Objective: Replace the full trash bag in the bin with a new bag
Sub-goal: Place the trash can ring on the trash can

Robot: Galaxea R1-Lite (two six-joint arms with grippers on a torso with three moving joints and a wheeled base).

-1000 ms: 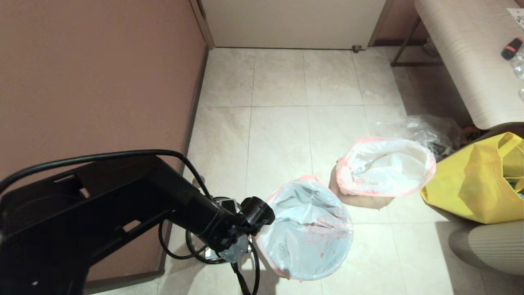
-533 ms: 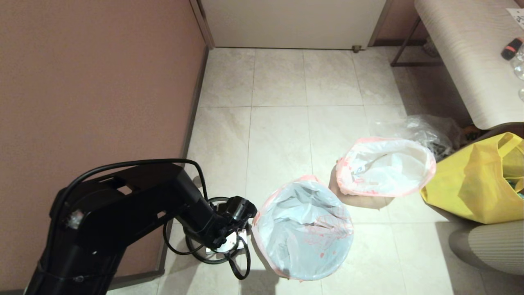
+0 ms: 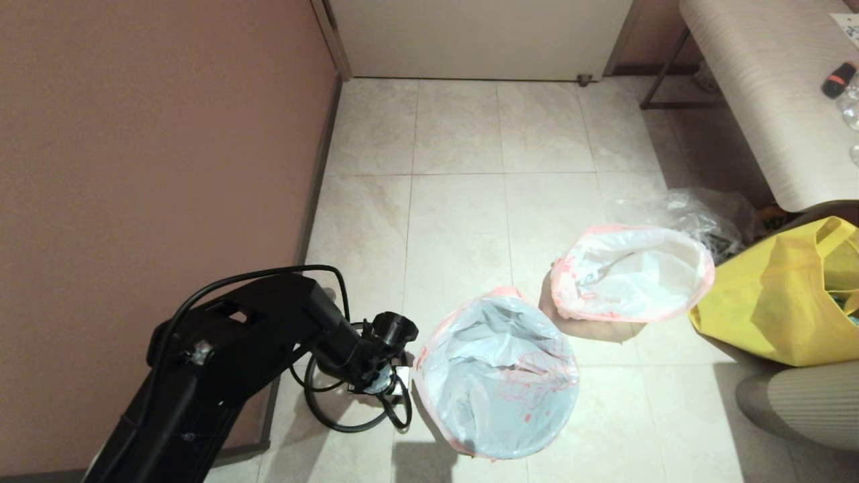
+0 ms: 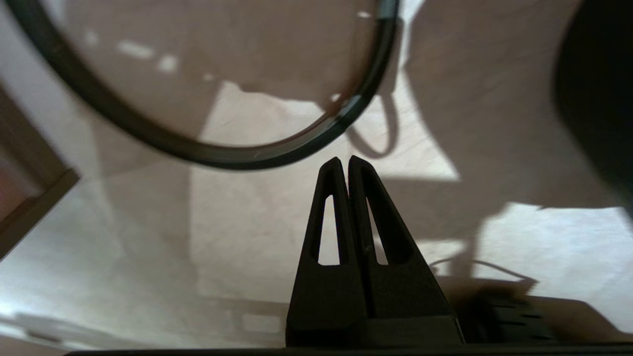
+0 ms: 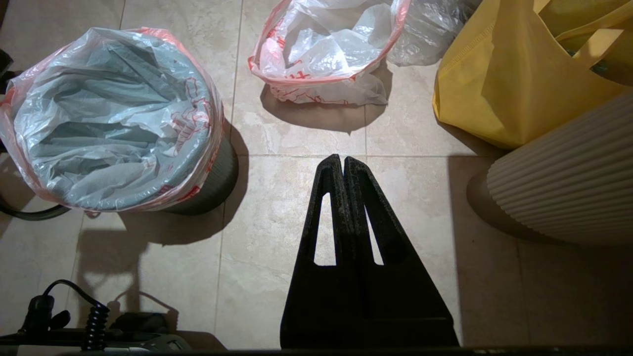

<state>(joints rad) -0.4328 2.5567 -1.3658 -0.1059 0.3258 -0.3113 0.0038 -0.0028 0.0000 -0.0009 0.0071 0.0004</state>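
The bin (image 5: 217, 183), lined with the new bag (image 3: 496, 382), seemingly empty, both end effectors clenched, nothing held.

Indoor room, looks like a home or guest room corner. Beige floor tiles (image 3: 456, 221), brown wall (image 3: 154, 121) on the left with baseboard, pale door (image 3: 476, 37) at the far end. Wood-grain table (image 3: 758, 94) on metal legs far right, yellow shopping bag (image 3: 772, 315) beside it, small lined bin (image 5: 217, 178) on the floor.
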